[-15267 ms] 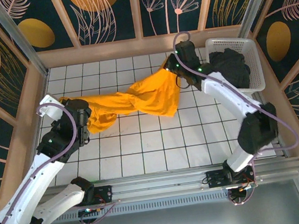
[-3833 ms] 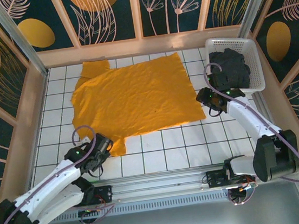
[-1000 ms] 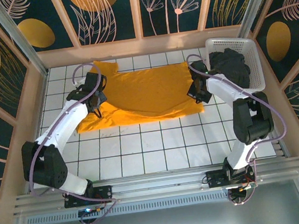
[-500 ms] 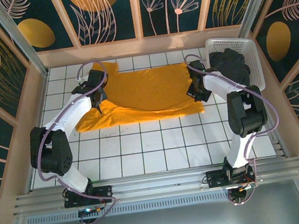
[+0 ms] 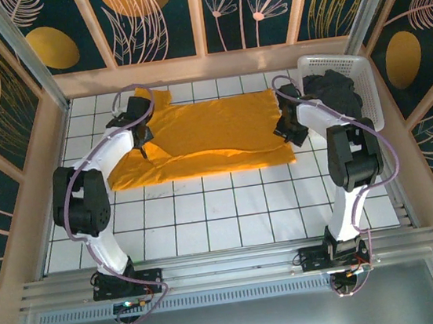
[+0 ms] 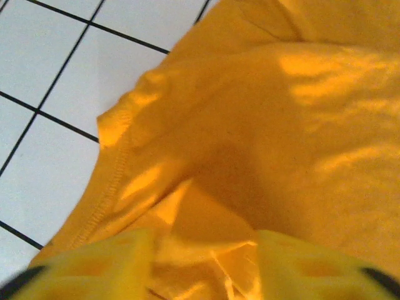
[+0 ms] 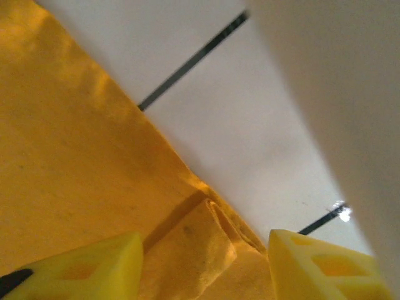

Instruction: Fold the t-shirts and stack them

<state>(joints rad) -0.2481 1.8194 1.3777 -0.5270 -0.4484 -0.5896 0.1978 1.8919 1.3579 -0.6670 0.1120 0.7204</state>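
The mustard t-shirt (image 5: 205, 136) lies folded in half across the back tiles, its fold edge toward the front. My left gripper (image 5: 144, 145) hovers over its left part near the sleeve. In the left wrist view the jaws (image 6: 203, 269) stand wide apart, open, with rumpled shirt cloth (image 6: 281, 125) between them. My right gripper (image 5: 286, 136) sits at the shirt's right edge. It is also open (image 7: 206, 269), straddling a small doubled hem flap of the shirt (image 7: 75, 156). The charcoal t-shirt (image 5: 339, 95) is bunched in the basket.
The white mesh basket (image 5: 330, 59) stands at the back right corner, just right of my right arm. Wooden walls close the back and sides. White tiles (image 5: 223, 216) lie bare between the shirt and the arm bases.
Over the last second both arms have drawn their elbows in and both grippers have crept slightly toward the back. The folded shirt has stayed in place; earlier it lay spread flat.
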